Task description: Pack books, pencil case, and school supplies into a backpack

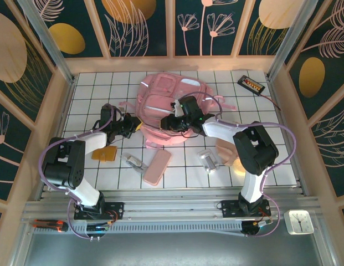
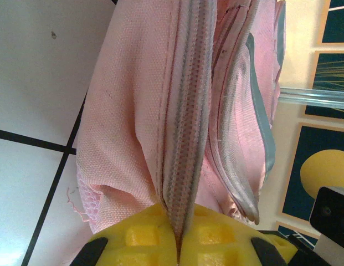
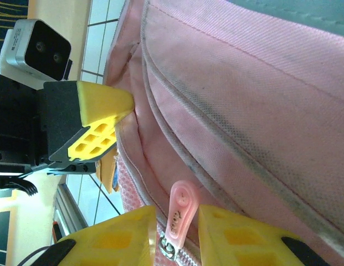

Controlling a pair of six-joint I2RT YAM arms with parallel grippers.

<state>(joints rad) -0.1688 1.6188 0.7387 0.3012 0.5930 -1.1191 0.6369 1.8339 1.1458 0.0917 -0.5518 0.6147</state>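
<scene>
— Your left gripper [image 2: 178, 244] is clamped shut on the backpack's [image 2: 122, 122] zip edge.
— And the right gripper [image 3: 177, 221]?
— Its fingers [image 3: 244, 238] flank the pink zip pull [image 3: 181, 205]; whether they pinch it, you can't tell.
— Where's the backpack?
— Lying in the middle of the bench [image 1: 183, 166], pencil case [image 1: 157, 168] nearer the arm bases.

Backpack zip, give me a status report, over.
Left fingers shut on zip seam of large soft pink backpack. Right fingers flank small pink zip pull, grip unclear.
</scene>
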